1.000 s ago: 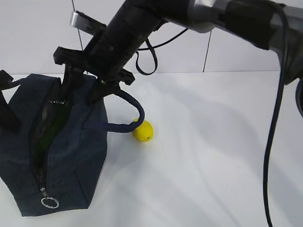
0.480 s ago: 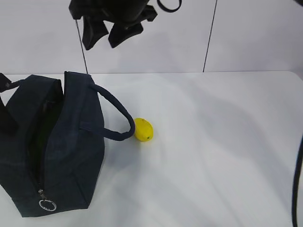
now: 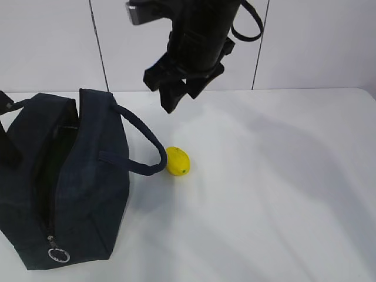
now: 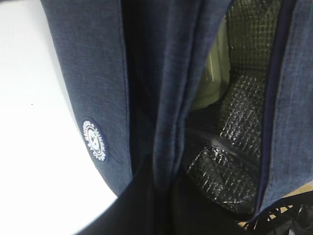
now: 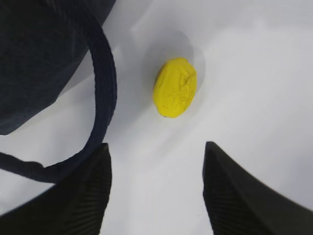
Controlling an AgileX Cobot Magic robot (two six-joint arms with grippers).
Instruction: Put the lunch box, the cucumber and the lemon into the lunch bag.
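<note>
Our right claw [image 5: 156, 191] hung with its ribbed black fingers [image 5: 234, 196] apart and empty. Just ahead of it the bumpy yellow oval lemon [image 5: 175, 94] lay on the smooth white table [image 5: 254, 73], beside the looped handle [image 5: 100, 83] of the woven navy lunch bag [image 3: 70, 182]. Our left claw was pinched together on the bag's fabric; beyond it we saw quilted silver lining [image 4: 239, 122] and the pale green lunch box [image 4: 212, 81] inside.

Lunch bag [image 3: 88, 194] cut off at the left edge; inside, only a pale sliver of the lunch box [image 4: 215, 73] visible; cucumber hidden.
</note>
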